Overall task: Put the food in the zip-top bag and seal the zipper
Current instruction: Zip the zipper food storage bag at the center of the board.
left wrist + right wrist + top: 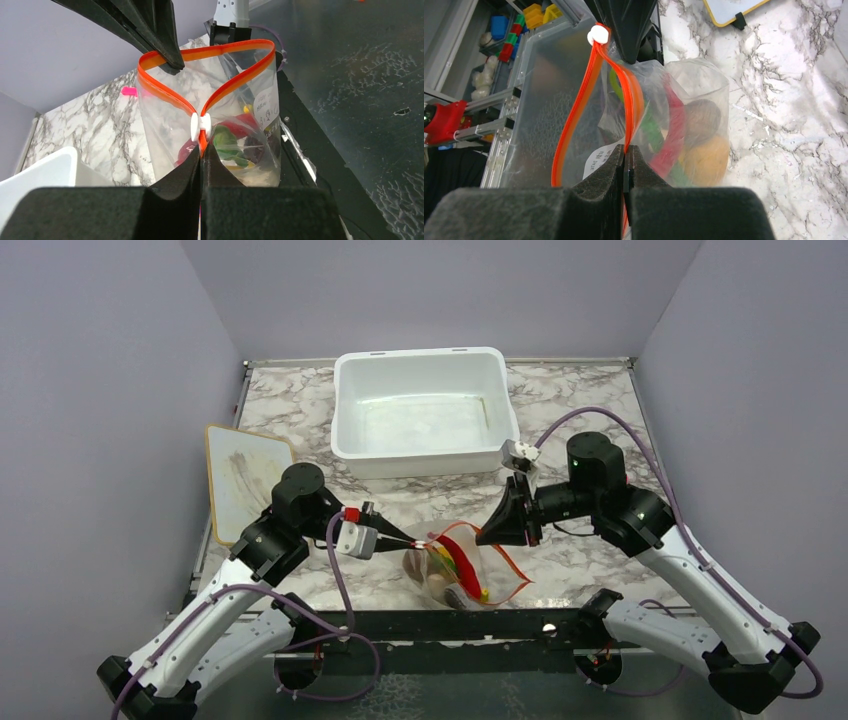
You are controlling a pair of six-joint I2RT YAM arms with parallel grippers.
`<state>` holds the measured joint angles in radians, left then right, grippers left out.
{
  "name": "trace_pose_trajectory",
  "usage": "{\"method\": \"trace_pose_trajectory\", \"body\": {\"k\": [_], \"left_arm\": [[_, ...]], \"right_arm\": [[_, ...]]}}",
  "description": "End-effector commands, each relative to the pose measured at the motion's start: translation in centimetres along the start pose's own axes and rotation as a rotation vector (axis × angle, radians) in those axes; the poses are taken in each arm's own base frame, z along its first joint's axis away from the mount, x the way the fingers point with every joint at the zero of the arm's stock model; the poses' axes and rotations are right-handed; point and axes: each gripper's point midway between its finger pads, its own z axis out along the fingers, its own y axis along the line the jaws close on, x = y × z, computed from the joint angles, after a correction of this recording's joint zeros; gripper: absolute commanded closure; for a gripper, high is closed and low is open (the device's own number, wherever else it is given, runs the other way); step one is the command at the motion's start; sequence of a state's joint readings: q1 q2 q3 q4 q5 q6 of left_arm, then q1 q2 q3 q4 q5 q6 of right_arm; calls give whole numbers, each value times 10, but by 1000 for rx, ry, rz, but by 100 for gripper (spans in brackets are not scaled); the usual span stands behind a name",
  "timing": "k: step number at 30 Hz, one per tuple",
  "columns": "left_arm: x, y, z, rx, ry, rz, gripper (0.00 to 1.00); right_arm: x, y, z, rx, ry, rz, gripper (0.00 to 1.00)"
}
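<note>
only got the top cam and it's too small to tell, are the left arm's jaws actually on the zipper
Observer: Yes. The left wrist view shows the left gripper with its jaws shut on the zipper, right behind a white slider.
Operator: and the right one
Observer: In the right wrist view the right gripper is shut on the zipper too, partway along one lip.
Operator: so is the mouth closed between them
Observer: No. From the left wrist, the two lips spread into a wide loop beyond the slider, so the zip-top bag is open there.
</note>
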<state>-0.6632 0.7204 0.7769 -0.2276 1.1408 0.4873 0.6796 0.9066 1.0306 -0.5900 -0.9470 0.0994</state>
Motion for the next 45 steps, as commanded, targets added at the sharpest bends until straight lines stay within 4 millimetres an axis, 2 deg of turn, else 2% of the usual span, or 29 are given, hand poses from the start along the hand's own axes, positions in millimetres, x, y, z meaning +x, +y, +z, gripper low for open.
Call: {"method": "trace_pose_trajectory", "body": {"k": [1, 5, 11, 14, 19, 24, 28, 36, 45], "left_arm": [[-11, 8, 0, -26, -18, 29, 100], [-6, 19, -1, -102, -3, -2, 100], [8, 27, 0, -172, -10, -34, 100], [21, 32, 1, -202, 12, -84, 100], [33, 44, -1, -281, 43, -159, 100], [36, 53, -4, -339, 60, -206, 100], [34, 61, -7, -390, 58, -225, 100], [25, 77, -10, -462, 38, -277, 100], [9, 90, -12, -499, 24, -307, 100]], "right_arm": [[-4, -9, 2, 44, -12, -21, 99], [-10, -21, -1, 131, -25, -28, 94], [-20, -36, -11, 255, -65, -74, 65], [-27, -41, -14, 295, -94, -105, 56], [-40, -35, -8, 234, -126, -169, 46], [-63, -34, -8, 228, -201, -294, 46], [-74, -40, -6, 232, -227, -386, 48], [-89, -37, 5, 153, -275, -533, 52], [-93, -40, 26, 89, -250, -566, 57]]}}
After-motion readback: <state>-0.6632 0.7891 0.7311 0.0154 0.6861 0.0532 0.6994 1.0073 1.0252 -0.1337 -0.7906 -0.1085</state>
